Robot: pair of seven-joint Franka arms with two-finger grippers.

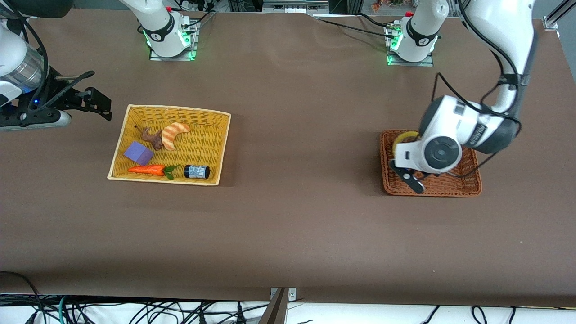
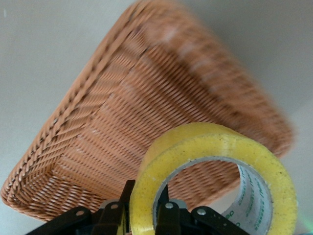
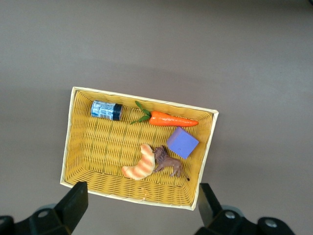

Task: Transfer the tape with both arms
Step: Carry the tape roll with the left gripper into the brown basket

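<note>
Right now my left gripper (image 2: 143, 215) is clenched on the tape (image 2: 215, 181), one finger (image 2: 168, 218) inside the ring and the other outside, pinching the yellowish wall of the roll. The roll stands on edge, its grey core showing, over the brown basket (image 1: 454, 186) at the left arm's end of the table; whether it touches the basket floor I cannot tell. My right gripper (image 3: 142, 208) hangs with its fingers (image 3: 73, 205) spread wide and nothing between them, above the yellow basket (image 1: 121, 148) toward the right arm's end. In that basket lie a carrot (image 1: 146, 170), a small dark jar (image 1: 196, 171) beside the carrot's leaves, a purple block (image 1: 138, 153), a brown toy animal (image 1: 153, 138) and a striped croissant (image 1: 173, 134) touching it
</note>
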